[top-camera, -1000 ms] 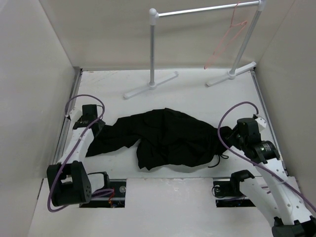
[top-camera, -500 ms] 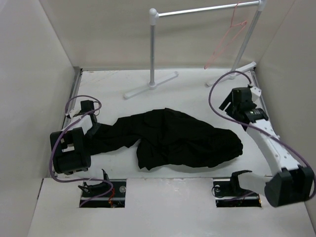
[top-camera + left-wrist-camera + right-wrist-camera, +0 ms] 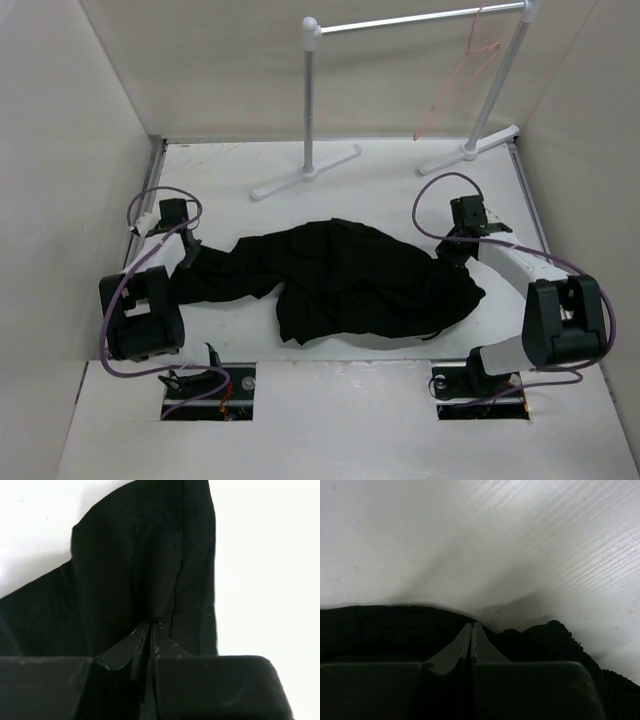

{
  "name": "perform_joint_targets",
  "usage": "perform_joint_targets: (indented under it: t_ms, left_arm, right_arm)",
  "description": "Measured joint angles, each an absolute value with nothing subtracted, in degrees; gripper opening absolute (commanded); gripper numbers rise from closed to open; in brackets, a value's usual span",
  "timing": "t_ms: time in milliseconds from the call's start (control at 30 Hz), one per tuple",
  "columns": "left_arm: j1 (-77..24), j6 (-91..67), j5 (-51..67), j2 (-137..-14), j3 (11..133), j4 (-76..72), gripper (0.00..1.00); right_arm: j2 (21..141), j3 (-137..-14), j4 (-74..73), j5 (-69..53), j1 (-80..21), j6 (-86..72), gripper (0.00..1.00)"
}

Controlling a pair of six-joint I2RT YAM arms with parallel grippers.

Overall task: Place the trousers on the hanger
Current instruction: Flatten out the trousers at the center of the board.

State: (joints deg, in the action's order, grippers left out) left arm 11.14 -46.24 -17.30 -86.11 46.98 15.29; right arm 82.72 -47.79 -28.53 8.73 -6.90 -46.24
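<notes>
The trousers (image 3: 340,280), a large plain black garment of soft fabric, lie crumpled across the middle of the white table (image 3: 400,185), in the centre of the top view. They rest in nearly the same place as a second ago; only their right end is a little drawn in.

What has changed is the two arms. The right gripper (image 3: 447,256) stood raised and spread over bare table at the right of the frame half a second ago. It has now come down onto the right end of the cloth. In its wrist view the fingertips (image 3: 464,641) are pressed together just at the edge of the black fabric, but I cannot tell whether any cloth is caught between them.

The left gripper (image 3: 188,262), at the left of the frame, has closed as well. Its fingers (image 3: 125,650) pinch a fold of the trousers beside a seam.

I judge that both ends are being taken so that the garment can be lifted. The thin pink-red wire hanger (image 3: 460,85) hangs on the bar of the grey-white metal tube rack (image 3: 310,100) in the upper right, well apart from the trousers, and nothing is on it yet. The right grip looks shallow and may slip.
</notes>
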Motion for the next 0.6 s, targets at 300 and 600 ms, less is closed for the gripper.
perform_joint_targets:
  t_ms: [300, 600]
  left_arm:
    - [12.27, -48.12, -16.05, -73.08, 59.27, 17.41, 0.01]
    - [21.98, -50.28, -14.41, -63.61, 73.71, 22.74, 0.03]
  right_arm:
    - [60.18, -60.49, -28.58, 19.66, -16.67, -42.78, 0.02]
    - [39.11, -68.29, -30.46, 31.44, -34.17, -35.38, 0.04]
